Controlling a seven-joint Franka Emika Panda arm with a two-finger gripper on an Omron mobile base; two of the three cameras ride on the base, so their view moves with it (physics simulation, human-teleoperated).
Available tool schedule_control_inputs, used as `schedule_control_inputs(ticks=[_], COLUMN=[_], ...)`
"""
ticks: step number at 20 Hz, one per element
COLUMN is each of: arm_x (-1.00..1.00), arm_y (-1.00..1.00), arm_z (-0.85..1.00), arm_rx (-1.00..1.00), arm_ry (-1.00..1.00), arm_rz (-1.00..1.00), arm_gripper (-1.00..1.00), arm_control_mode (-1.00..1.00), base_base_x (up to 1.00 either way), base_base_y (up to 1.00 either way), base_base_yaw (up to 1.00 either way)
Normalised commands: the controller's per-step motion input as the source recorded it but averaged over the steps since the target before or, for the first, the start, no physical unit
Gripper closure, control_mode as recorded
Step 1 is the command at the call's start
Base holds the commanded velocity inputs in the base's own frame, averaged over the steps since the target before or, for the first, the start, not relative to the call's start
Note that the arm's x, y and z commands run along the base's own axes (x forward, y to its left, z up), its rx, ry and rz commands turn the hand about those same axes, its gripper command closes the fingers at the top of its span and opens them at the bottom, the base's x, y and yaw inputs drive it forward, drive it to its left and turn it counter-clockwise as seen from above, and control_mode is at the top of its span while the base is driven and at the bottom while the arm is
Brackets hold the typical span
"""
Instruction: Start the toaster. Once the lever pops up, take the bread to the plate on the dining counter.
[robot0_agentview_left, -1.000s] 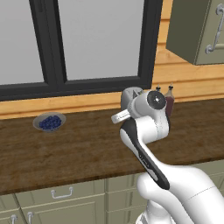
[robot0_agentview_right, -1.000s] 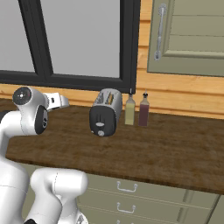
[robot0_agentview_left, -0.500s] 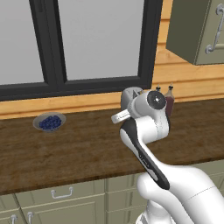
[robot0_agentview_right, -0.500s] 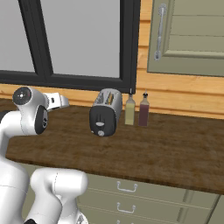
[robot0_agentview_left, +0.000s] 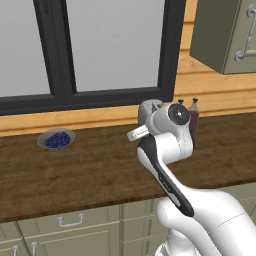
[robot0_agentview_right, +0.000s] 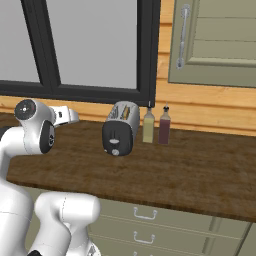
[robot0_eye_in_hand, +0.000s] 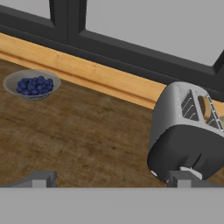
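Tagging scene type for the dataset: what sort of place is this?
A rendered home kitchen, most likely: a toaster on a dark wood counter over drawers, a dish of blueberries, two bottles under a window.

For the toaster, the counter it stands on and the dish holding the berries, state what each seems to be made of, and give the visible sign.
Toaster: looks like brushed or satin metal, silver-grey with soft highlights; its end panel is matte black, probably plastic.
Counter: dark wood, shown by streaky brown grain; low sheen.
Dish: see-through, the berries showing through its side, possibly glass or clear plastic; the look leaves it open.
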Motion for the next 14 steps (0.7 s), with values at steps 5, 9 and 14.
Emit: schedule_control_inputs(ticks=[5, 9, 14], arm_x=[0.00, 0.00, 0.00], arm_y=[0.00, 0.00, 0.00], arm_z=[0.00, 0.00, 0.00], arm_rx=[0.00, 0.00, 0.00], arm_ry=[0.00, 0.00, 0.00], arm_rz=[0.00, 0.00, 0.00], arm_gripper=[-1.00, -1.00, -1.00], arm_control_mode=[-1.00, -1.00, -1.00], base_base_x=[0.00, 0.00, 0.00], base_base_y=[0.00, 0.00, 0.00], base_base_yaw=[0.00, 0.00, 0.00])
